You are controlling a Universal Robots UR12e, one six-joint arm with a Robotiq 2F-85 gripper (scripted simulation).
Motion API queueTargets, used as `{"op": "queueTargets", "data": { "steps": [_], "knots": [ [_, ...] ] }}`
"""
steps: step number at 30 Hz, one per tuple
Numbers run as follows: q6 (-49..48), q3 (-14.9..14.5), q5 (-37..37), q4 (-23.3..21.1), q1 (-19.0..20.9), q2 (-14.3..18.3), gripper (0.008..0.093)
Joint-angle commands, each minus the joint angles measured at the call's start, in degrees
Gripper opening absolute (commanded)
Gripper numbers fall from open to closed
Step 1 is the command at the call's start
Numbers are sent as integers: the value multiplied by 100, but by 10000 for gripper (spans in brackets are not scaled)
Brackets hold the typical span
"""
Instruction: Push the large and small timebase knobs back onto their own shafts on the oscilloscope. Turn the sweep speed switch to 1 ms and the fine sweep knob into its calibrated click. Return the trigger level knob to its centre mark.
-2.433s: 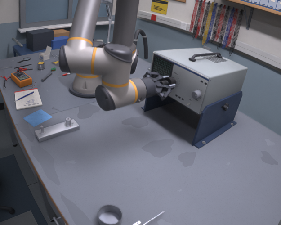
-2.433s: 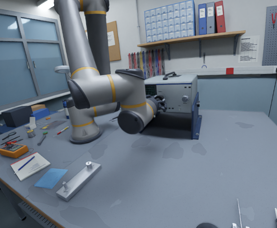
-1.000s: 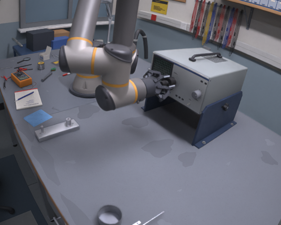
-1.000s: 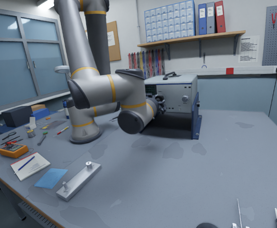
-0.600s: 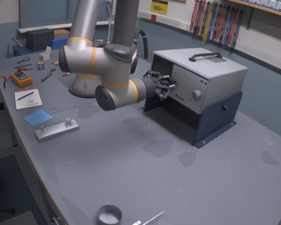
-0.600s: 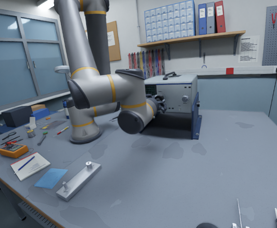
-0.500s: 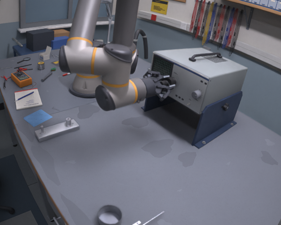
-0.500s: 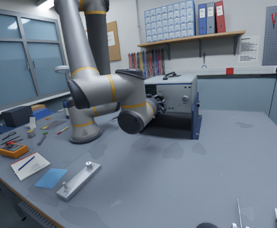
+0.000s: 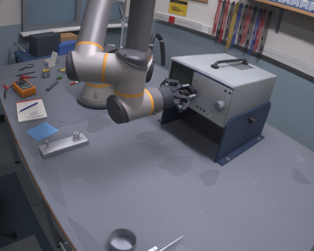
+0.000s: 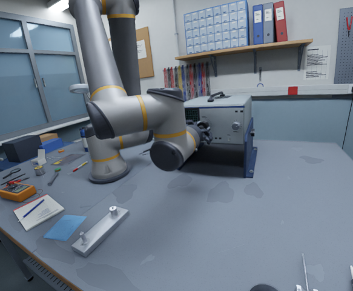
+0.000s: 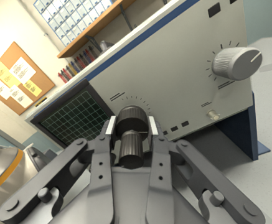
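The large dark timebase knob [image 11: 131, 119] sits on the oscilloscope's front panel, inside a ring of tick marks, and is gripped by my gripper [image 11: 131, 127]. The small dark knob [image 11: 132, 151] sits in front of it on the same axis, between the fingers. My gripper [image 9: 189, 91] reaches the panel from the left, just right of the green screen [image 11: 75, 119]. The light grey trigger level knob [image 11: 237, 63] is further right on the panel [image 9: 219, 105]. Its white pointer line points up and to the right in the wrist camera. The oscilloscope [image 10: 220, 120] rests tilted on a blue stand.
A round metal dish [image 9: 122, 240] sits at the table's near edge. A metal block with two empty pegs [image 9: 63, 144] lies left on the table beside a blue cloth [image 9: 42, 131]. A notepad [image 9: 31, 110], a multimeter [image 9: 23, 87] and small tools lie at far left. The robot base [image 10: 107, 163] stands behind.
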Motion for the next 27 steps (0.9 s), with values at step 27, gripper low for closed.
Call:
{"op": "queueTargets", "data": {
  "steps": [27],
  "knots": [
    [0,-27,-51,9,-52,16,640]
  ]
}}
